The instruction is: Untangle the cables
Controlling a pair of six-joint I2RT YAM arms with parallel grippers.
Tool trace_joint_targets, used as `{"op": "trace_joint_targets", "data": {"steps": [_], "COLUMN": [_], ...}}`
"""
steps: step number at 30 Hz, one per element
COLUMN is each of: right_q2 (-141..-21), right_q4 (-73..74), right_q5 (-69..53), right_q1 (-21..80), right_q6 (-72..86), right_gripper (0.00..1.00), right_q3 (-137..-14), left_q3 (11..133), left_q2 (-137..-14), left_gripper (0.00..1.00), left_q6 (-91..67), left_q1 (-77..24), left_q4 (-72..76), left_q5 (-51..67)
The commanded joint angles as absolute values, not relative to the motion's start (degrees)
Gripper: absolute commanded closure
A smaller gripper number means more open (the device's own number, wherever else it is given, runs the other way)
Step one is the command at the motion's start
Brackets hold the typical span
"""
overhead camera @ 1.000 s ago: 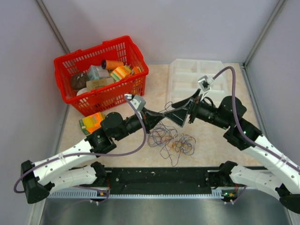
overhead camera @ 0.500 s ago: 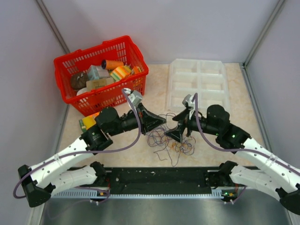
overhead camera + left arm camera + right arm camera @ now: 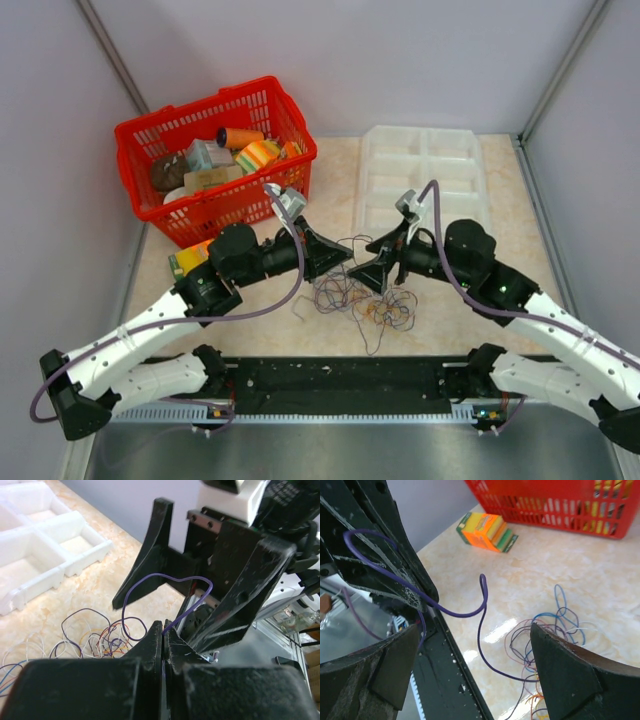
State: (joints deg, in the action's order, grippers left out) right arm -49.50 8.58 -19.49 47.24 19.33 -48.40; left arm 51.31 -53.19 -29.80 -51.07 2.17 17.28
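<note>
- While the left gripper (image 3: pixel 163 630) stands clenched on 1 hair-thin purple wire (image 3: pixel 150 578), that strand rises from the shut fingertips in a tall loop and then drops toward the heap.
- The right gripper (image 3: pixel 368 265) faces the left one closely, jaws released wide and grasping nothing. In the right wrist view the purple strand hangs between its 2 fingers and appears to touch neither.
- The cables (image 3: pixel 372 300), a loose tangle of very thin blue, purple, orange and pale wires curled into small loops, lie on the beige marbled table (image 3: pixel 440 325). They sit just below and between the 2 grippers.
- A red plastic mesh basket (image 3: pixel 215 150) of packaged goods stands at the far left and a white compartmented plastic tray (image 3: pixel 425 175) at the far right, both apart from the heap.
- Likely faults from here:
  - The wire is so thin and springy that the right jaws could close on air, or on 2 strands at once.
  - A pull on the held strand could lift the whole heap, since the loops interlock.
  - A hard pull could tighten a knot instead of freeing it.
  - The strand could slip from the left fingertips.
  - The 2 grippers work so near each other that their fingers could collide.
</note>
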Motion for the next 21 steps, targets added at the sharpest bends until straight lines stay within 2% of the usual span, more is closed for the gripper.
{"op": "trace_joint_targets", "data": {"steps": [1,7,13,21], "right_q2": [-46.23,-50.09,-52.82,-51.07], "right_q4": [13.36,2.31,-1.76,-0.61], "right_q5": [-12.03,-22.76,-20.92,-15.48], "right_q1": [47.9,47.9,49.39,52.21], "right_q6": [19.78,24.78,24.0,23.99], "right_gripper": [0.08,0.08,0.11,0.35], "right_q3": [-52.21,-51.16,-49.22,-44.48], "left_q3": [53.61,53.7,54.49,54.75], "left_q2": [-52.21,-52.91,-54.14,-54.93], "left_gripper": [1.0,1.0,1.0,1.0], "left_q6": [-28.13,-28.91,-30.58,-31.99], "left_q1": [-50.89,-50.89,-50.89,-50.89], "left_q4": [1.85,2.9,3.69,3.34], "left_q5": [16.0,16.26,16.08,13.1]}}
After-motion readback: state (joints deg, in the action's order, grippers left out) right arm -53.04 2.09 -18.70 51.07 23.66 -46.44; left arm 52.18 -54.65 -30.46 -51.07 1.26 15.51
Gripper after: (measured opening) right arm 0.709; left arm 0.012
